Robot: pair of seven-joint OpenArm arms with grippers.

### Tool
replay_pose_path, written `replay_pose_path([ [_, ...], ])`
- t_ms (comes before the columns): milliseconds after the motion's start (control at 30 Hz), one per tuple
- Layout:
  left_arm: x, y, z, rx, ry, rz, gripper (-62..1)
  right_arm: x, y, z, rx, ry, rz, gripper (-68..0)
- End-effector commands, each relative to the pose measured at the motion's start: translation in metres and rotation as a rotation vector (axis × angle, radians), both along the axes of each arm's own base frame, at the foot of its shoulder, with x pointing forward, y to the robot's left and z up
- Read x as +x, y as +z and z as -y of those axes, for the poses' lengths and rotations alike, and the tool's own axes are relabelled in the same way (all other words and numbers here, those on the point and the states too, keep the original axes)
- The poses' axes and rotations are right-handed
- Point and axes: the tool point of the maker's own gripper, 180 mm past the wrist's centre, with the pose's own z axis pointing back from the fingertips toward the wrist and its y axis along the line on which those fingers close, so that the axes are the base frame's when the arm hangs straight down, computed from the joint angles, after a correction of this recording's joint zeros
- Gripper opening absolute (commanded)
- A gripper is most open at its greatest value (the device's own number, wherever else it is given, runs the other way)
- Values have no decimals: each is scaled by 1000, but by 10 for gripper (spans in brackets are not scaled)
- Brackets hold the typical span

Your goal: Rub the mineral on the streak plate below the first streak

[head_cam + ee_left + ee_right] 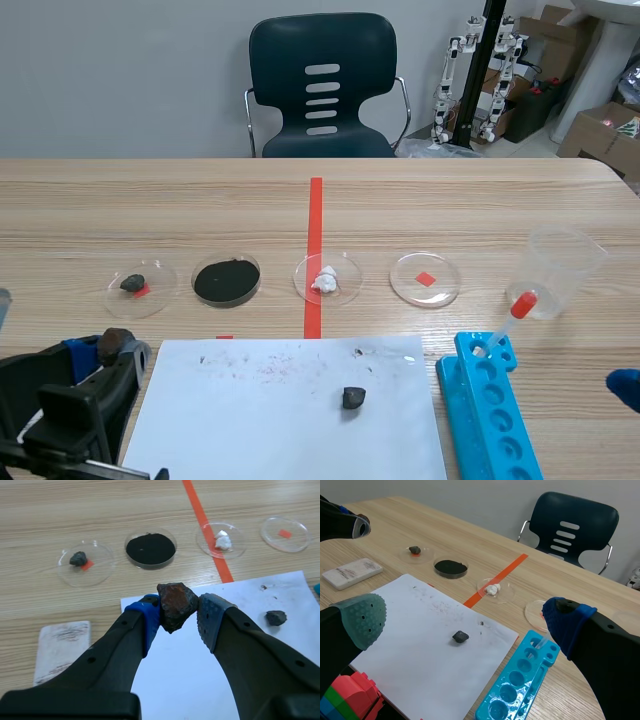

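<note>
Showing, as we judge it, the carry away from the plate, with the rubbing stroke already made.

**Scene view** (twelve o'clock = far table edge). The left gripper (112, 352) pinches the mineral (115, 345) at nine o'clock of the white sheet (290, 430). We cannot find the streak plate here. Beyond the sheet stand four dishes:
- the stone dish (139, 287) holds a small dark stone;
- the powder dish (226, 281) holds black powder;
- the lump dish (327, 278) holds white lumps;
- the marked dish (425, 279) shows only a red square.

At two o'clock of the sheet the clear cup (565, 262) looks empty. A dropper (510, 318) leans in the blue rack (495, 420).

**Left wrist view** (twelve o'clock = straight ahead of the gripper). The pads (150, 625) clamp the reddish-brown mineral from both sides. The streak plate (62, 650) lies at eight o'clock of it, beside the sheet, bearing faint dark marks. For any repeat stroke, we advise setting the mineral's lower corner on bare tile beneath the first mark. Then press firmly and draw one straight stroke with the pads kept clear. The loose plate may slide.

**Right wrist view.** The right gripper (464, 620) is spread wide and holds nothing. It hangs to the right of the sheet and a loose stone (460, 636).
</note>
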Motion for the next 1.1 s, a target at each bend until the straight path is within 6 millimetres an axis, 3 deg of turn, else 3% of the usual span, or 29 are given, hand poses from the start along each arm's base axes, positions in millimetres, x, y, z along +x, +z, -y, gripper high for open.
replay_pose_path([
  [0,1,7,5,-18,-14,44,-507,4,10,-2,18,6,36,4],
  [233,3,12,31,-44,-80,120,-507,4,10,-2,18,6,36,4],
  [533,20,-1,46,-43,-126,118,-507,4,10,-2,18,6,36,4],
  [867,34,16,71,-87,-184,185,-507,4,10,-2,18,6,36,4],
  [1067,35,19,75,-94,-192,196,-507,4,10,-2,18,6,36,4],
])
